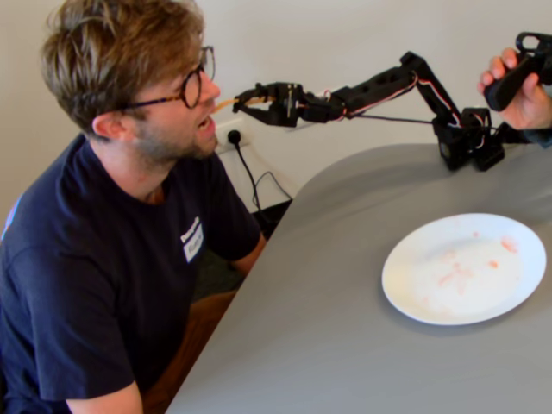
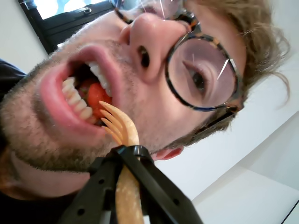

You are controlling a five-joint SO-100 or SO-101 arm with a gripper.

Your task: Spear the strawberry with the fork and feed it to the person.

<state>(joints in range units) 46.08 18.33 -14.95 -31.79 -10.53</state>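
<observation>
Grey tabletop (image 1: 345,328), white wall behind. Bright red strawberry (image 2: 96,96) sits inside the person (image 1: 103,250)'s open mouth, just off the pale fork (image 2: 122,126)'s tines. Gripper (image 2: 125,154) clamped on the fork's stem, black arm (image 1: 379,90) stretched level from the tabletop's far edge to his lips.

Pale wall (image 1: 345,34) behind; grey rounded table (image 1: 328,328); wall socket (image 1: 235,135) with black cable; dark-framed window (image 2: 60,18).

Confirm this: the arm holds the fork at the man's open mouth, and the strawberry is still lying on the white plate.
Wrong on the strawberry: the wrist view shows it inside the man's mouth, at the fork tines. The plate holds only pink smears.
</observation>
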